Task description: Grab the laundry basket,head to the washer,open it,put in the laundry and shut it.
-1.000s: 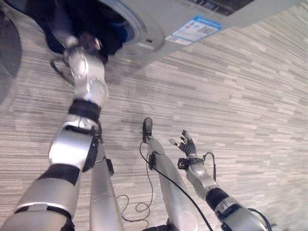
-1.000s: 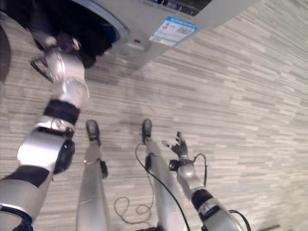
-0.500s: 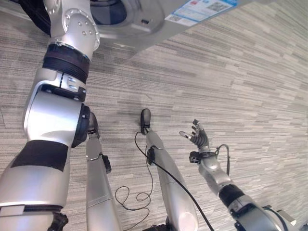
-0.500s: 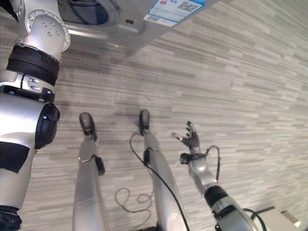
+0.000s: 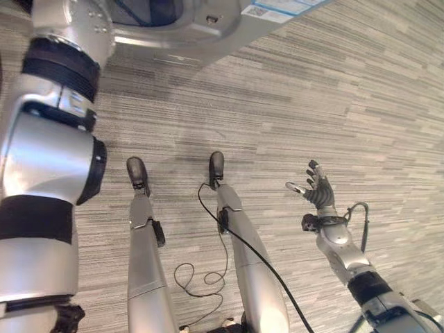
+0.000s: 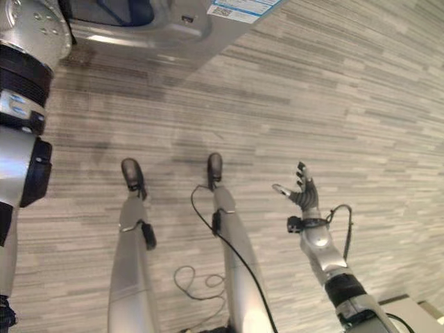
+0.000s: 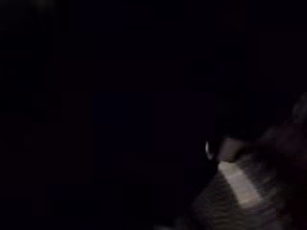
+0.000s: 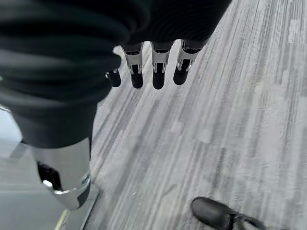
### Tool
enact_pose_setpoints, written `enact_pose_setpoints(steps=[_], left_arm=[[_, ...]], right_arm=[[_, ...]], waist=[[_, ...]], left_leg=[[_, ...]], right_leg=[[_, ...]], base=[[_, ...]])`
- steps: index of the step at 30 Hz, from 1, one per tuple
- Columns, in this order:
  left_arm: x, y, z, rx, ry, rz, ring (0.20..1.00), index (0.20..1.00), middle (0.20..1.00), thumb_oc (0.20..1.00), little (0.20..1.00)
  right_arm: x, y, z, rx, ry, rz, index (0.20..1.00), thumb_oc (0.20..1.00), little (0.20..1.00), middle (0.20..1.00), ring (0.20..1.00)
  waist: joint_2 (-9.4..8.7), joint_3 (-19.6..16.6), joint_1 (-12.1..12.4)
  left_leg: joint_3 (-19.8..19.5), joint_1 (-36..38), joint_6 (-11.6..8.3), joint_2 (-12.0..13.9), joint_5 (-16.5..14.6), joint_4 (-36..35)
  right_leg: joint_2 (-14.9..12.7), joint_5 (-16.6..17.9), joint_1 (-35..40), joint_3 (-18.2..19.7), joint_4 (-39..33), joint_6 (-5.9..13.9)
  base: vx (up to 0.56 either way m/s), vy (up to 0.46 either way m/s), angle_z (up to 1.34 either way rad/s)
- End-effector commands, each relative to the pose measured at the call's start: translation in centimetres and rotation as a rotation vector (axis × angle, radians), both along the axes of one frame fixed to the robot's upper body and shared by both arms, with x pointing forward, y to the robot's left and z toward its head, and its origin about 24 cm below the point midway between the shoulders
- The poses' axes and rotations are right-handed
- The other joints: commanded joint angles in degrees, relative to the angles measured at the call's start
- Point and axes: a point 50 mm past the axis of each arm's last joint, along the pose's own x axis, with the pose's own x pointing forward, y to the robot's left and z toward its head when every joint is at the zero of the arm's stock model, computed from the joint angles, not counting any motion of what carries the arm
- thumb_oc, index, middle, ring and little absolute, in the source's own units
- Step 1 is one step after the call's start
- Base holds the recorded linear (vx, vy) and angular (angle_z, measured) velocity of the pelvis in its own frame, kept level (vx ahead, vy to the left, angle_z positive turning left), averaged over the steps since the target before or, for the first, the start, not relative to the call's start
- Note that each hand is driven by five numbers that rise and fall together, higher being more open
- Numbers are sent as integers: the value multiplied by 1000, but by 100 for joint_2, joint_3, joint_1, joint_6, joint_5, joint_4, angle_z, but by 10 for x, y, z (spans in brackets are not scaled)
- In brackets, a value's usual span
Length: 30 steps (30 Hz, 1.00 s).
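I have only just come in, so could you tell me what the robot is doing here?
The robot stands at the grey front-loading washer, its left arm reaching up toward the round door opening. The left hand is hidden in the dark there, so what it holds cannot be told. The right hand hangs free over the grey striped carpet floor, its fingers spread and holding nothing.

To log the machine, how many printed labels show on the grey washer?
1: a blue-and-white rectangular label on the grey metal washer, near its dark opening; more may be hidden.

Grey striped carpet floor point(image 5: 361, 83) under the washer point(image 5: 201, 38)
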Motion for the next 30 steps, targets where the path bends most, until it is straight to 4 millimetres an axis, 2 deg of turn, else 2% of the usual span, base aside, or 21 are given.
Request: enact_pose_setpoints(steps=[1, 2, 3, 4, 7, 9, 12, 15, 16, 17, 19, 21, 23, 24, 26, 27, 30], left_arm=[[-8, 34, 5, 266, 210, 218, 1000, 1000, 1000, 1000, 1000], [-7, 34, 5, 265, 211, 218, 1000, 1000, 1000, 1000, 1000], [-7, 32, 6, 338, 248, 265, 1000, 1000, 1000, 1000, 1000], [-16, 27, 21, 534, 314, 536, 1000, 1000, 1000, 1000, 1000], [-19, 17, 29, 837, 382, 863, 1000, 1000, 1000, 1000, 1000], [-12, 5, 24, 1052, 404, 1007, 1000, 1000, 1000, 1000, 1000], [-4, -8, 15, 1198, 408, 1069, 1000, 1000, 1000, 1000, 1000], [0, -5, 9, 1250, 460, 1104, 1000, 1000, 1000, 1000, 1000], [9, 5, -9, 1266, 573, 1070, 1000, 1000, 1000, 1000, 1000], [11, 7, -13, 1237, 594, 1030, 1000, 1000, 1000, 1000, 1000], [18, 12, -28, 1061, 625, 810, 1000, 1000, 1000, 1000, 1000], [30, 13, -52, 901, 637, 555, 1000, 1000, 1000, 1000, 1000], [38, 5, -67, 718, 589, 328, 1000, 1000, 1000, 1000, 1000], [40, -2, -68, 637, 548, 218, 1000, 1000, 1000, 1000, 1000], [42, -4, -73, 496, 500, 76, 1000, 1000, 1000, 1000, 1000], [42, -13, -66, 420, 429, -27, 1000, 1000, 1000, 1000, 1000], [42, -21, -69, 377, 350, -112, 1000, 1000, 1000, 1000, 1000]], right_arm=[[-20, -27, -11, -26, 66, -46, 1000, 1000, 1000, 1000, 1000], [-21, -28, -11, -28, 67, -47, 1000, 1000, 1000, 1000, 1000], [-22, -29, -12, -31, 73, -45, 1000, 1000, 1000, 1000, 1000], [-24, -30, -8, -53, 62, -16, 1000, 1000, 1000, 1000, 1000], [-30, -29, 4, -92, 2, 43, 1000, 1000, 1000, 1000, 1000], [-33, -31, 9, -129, -19, 59, 1000, 1000, 1000, 1000, 1000], [-32, -35, 12, -155, -41, 41, 1000, 1000, 1000, 1000, 1000], [-30, -37, 13, -164, -42, 33, 1000, 1000, 1000, 1000, 1000], [-29, -36, 9, -175, -17, 40, 1000, 1000, 1000, 1000, 1000], [-30, -36, 7, -180, -2, 41, 1000, 1000, 1000, 1000, 1000], [-31, -35, -3, -183, 54, 42, 1000, 1000, 1000, 1000, 1000], [-37, -35, -21, -159, 138, 33, 1000, 1000, 1000, 1000, 1000], [-40, -30, -38, -117, 210, 33, 1000, 1000, 1000, 1000, 1000], [-40, -27, -43, -102, 235, 42, 1000, 1000, 1000, 1000, 1000], [-37, -21, -48, -88, 263, 57, 1000, 1000, 1000, 1000, 1000], [-33, -18, -46, -90, 261, 69, 1000, 1000, 1000, 1000, 1000], [-29, -17, -38, -95, 234, 82, 1000, 1000, 1000, 1000, 1000]], waist=[[363, -334, -277], [370, -342, -276], [382, -344, -269], [384, -355, -285], [335, -364, -360], [306, -389, -407], [287, -405, -423], [278, -390, -428], [252, -381, -432], [244, -385, -431], [209, -410, -411], [213, -430, -360], [231, -433, -277], [244, -442, -265], [238, -455, -251], [239, -469, -261], [260, -458, -220]], left_leg=[[-236, -19, 279, 84, -1058, 552], [-236, -25, 279, 85, -1059, 555], [-246, -68, 286, 94, -1054, 589], [-246, -143, 291, 139, -1038, 664], [-242, -170, 288, 199, -1033, 695], [-247, -184, 288, 225, -1042, 696], [-269, -154, 291, 248, -1043, 661], [-265, -121, 291, 265, -1041, 646], [-256, -70, 286, 287, -1038, 633], [-254, -39, 283, 287, -1037, 610], [-252, 24, 275, 258, -1019, 564], [-268, 64, 272, 220, -1001, 549], [-272, 108, 267, 186, -980, 526], [-272, 128, 264, 171, -976, 517], [-272, 183, 245, 147, -968, 467], [-277, 221, 234, 136, -964, 437], [-262, 338, 211, 140, -934, 374]], right_leg=[[163, -1330, 449, 66, 843, 32], [163, -1330, 443, 66, 846, 32], [164, -1323, 412, 63, 876, 37], [176, -1316, 348, 62, 933, 32], [208, -1309, 302, 89, 975, 28], [223, -1305, 298, 104, 947, 26], [232, -1304, 324, 100, 933, 37], [245, -1304, 355, 101, 928, 36], [259, -1300, 372, 100, 930, 31], [263, -1307, 388, 96, 922, 26], [290, -1313, 443, 88, 899, 15], [298, -1306, 501, 56, 870, 7], [297, -1311, 560, 28, 845, -6], [304, -1313, 583, 20, 837, -12], [315, -1311, 637, 6, 787, -21], [328, -1303, 671, 18, 760, -23], [317, -1247, 791, 8, 669, -4]], base=[[0, 0, 0], [-10, 4, -4], [-12, -7, -4], [0, 0, 0], [-14, 12, 3], [1, 4, -2], [1, -1, -3], [1, 5, -2], [1, 15, -4], [1, 2, -6], [1, -16, -5], [3, -35, -2], [0, 0, 0], [0, 0, 0], [0, 0, 0], [-4, 27, 4], [-1, 9, 1]])
